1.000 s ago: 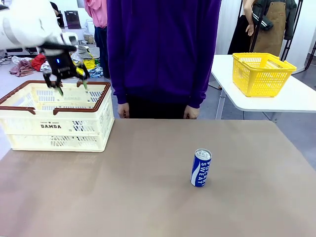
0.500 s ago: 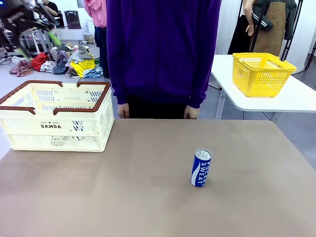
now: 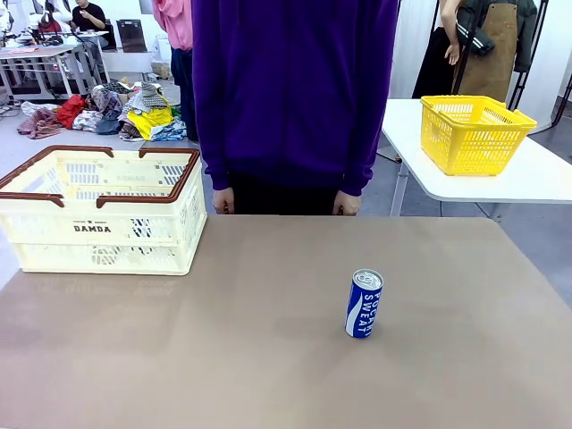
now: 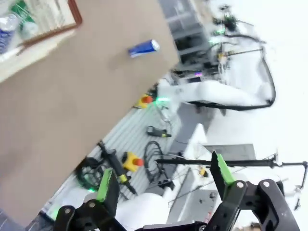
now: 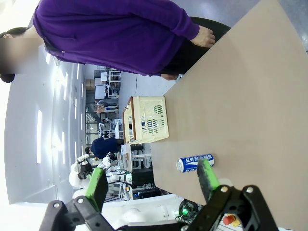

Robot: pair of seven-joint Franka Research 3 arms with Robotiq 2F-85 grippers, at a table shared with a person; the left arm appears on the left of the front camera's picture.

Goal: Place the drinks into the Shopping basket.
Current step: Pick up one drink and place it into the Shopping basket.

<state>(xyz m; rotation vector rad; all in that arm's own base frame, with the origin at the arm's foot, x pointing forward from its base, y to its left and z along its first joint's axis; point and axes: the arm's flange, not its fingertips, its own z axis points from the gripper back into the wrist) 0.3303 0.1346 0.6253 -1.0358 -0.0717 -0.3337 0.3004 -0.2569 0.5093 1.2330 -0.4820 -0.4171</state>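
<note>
- Counter (image 3: 223, 357): a brown surface was recorded, bearing a basket at the far left and one can right of centre.
- Shopping basket (image 3: 100, 214): a cream-white slotted crate with a dark brown rim and handles was noted at the counter's far-left corner, "DAMDA" printed on its near side. In the left wrist view its corner (image 4: 57, 21) was seen with a green can (image 4: 21, 10) and a second, blurred can (image 4: 6, 30) lying inside.
- Blue can (image 3: 363, 304): one blue can with white "SWEAT" lettering was found upright on the counter, right of centre and well apart from the Shopping basket; it was also seen in the left wrist view (image 4: 143, 48) and the right wrist view (image 5: 195, 163).
- Left gripper (image 4: 161, 185): it was seen held off the counter's near edge, its green-padded fingers spread wide with nothing between them.
- Right gripper (image 5: 151, 182): it was seen with fingers parted and nothing held, off the counter's edge.
- Person (image 3: 295, 89): a figure in a purple top was noted standing at the far edge, both hands resting at the counter's rim.
- Yellow mesh basket (image 3: 474, 134): it was recorded on a separate white table at the far right.
</note>
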